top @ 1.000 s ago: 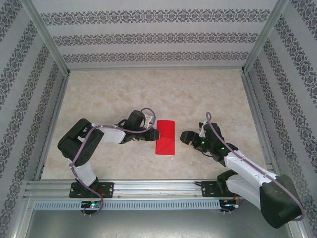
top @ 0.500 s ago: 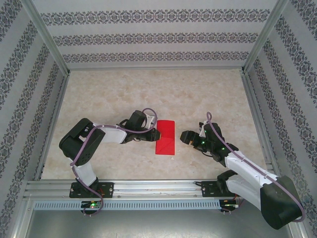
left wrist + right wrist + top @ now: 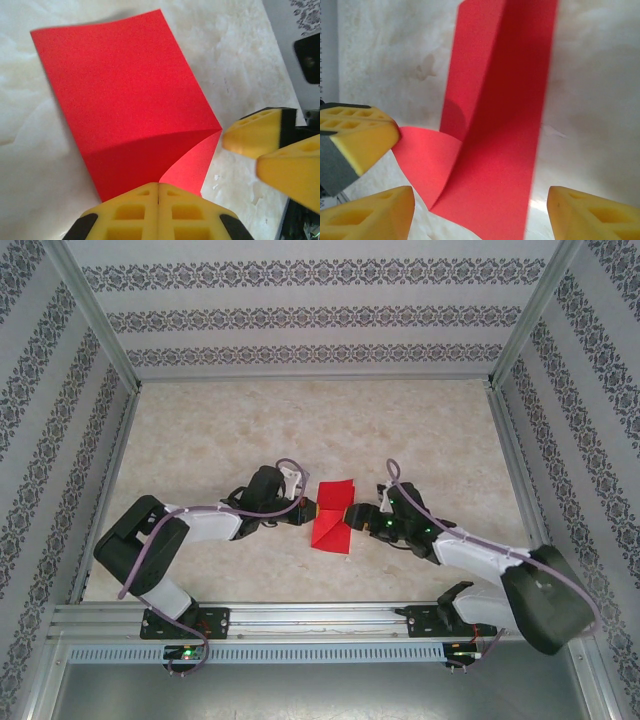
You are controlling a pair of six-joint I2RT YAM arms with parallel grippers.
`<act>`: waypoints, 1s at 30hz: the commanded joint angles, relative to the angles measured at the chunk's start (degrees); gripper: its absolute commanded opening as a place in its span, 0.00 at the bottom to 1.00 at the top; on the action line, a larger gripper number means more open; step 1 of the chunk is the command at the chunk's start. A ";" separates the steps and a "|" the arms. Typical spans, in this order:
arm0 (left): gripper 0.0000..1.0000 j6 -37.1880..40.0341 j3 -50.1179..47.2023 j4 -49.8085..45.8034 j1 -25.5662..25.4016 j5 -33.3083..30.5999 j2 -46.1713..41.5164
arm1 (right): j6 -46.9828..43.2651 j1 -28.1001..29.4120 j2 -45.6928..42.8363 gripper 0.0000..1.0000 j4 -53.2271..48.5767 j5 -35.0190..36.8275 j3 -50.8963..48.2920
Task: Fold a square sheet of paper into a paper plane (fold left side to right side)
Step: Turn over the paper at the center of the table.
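The left gripper [image 3: 158, 192] is closed, its two yellow fingers pressed together with no gap, and they pinch one corner of the square sheet of paper [image 3: 125, 95]. From that pinch the corner curls up off the table [image 3: 300, 420] as a small arched flap. The rest of the red sheet lies flat, stretching away ahead of the fingertips and spreading somewhat to their left.

The right gripper [image 3: 481, 197] stands open, its jaws wide apart. The near end of the sheet sits in the gap between them, and the paper runs straight away ahead of the gripper. The finger on the left of that view is just beside the sheet's edge, and the other finger stands clear of the opposite edge. A long lengthwise line divides the sheet there into a lighter strip and a darker one.

Seen from above, the two grippers face each other across the paper, the left gripper at its left edge and the right gripper at its right edge, their tips near one another. From the left wrist, the right gripper's open fingers sit just to the right of the lifted flap, apart from it. From the right wrist, the left gripper's closed tip meets the flap's outer end, just above the right gripper's own finger on that side.
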 commanded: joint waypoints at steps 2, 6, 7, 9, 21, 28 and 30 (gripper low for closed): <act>0.02 -0.54 -1.12 2.92 -0.61 -1.35 -1.35 | 2.01 2.14 6.19 0.69 10.96 -0.96 3.59; 0.02 -0.69 -1.23 3.14 -0.62 -1.25 -1.00 | 2.35 3.17 10.53 0.65 13.20 -1.74 5.99; 0.02 -0.77 -1.10 3.26 -0.61 -1.30 -0.84 | 2.57 3.35 11.45 0.63 13.69 -2.01 6.27; 0.02 -0.92 -0.92 3.27 -0.61 -1.38 -0.48 | 2.57 3.61 12.49 0.60 13.99 -2.13 6.67; 0.09 -1.83 -0.15 3.63 -0.53 -1.94 1.52 | 2.20 3.67 13.44 0.19 12.71 -2.65 6.07; 0.36 1.53 -1.03 -1.07 0.68 -7.14 -6.88 | -0.26 2.05 9.90 0.00 12.07 -4.57 6.96; 0.44 3.30 -0.99 -4.13 1.27 -8.80 -10.72 | -1.22 1.20 7.79 0.00 11.97 -5.05 7.14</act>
